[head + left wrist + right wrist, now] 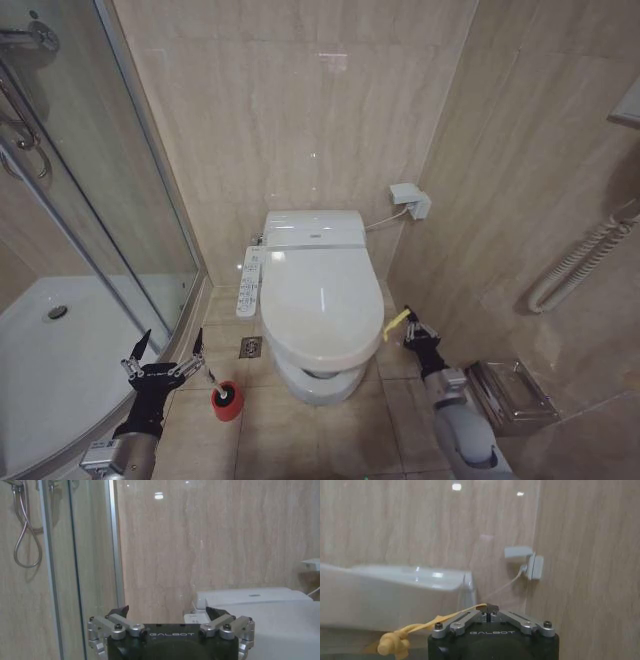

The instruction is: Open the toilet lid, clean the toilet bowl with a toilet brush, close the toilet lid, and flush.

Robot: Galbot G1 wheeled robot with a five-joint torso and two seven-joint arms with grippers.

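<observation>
The toilet lid [320,300] is partly raised over the toilet bowl, whose white ceramic outside [318,386] shows under its front rim. A yellow tag [397,322] hangs from the lid's right rim. My right gripper [414,331] is shut on this yellow tag [437,623], beside the lid. At the lower left my left gripper [168,348] hangs open and holds nothing; its open fingers [120,612] point toward the wall. Just to its right the toilet brush [214,378] stands in a red holder cup [227,401] on the floor.
A glass shower enclosure [110,200] and white shower tray [60,350] take up the left. A control panel [249,282] sticks out on the toilet's left, with a floor drain [250,347] below. A wall socket [411,198] and a metal fitting [512,392] are on the right.
</observation>
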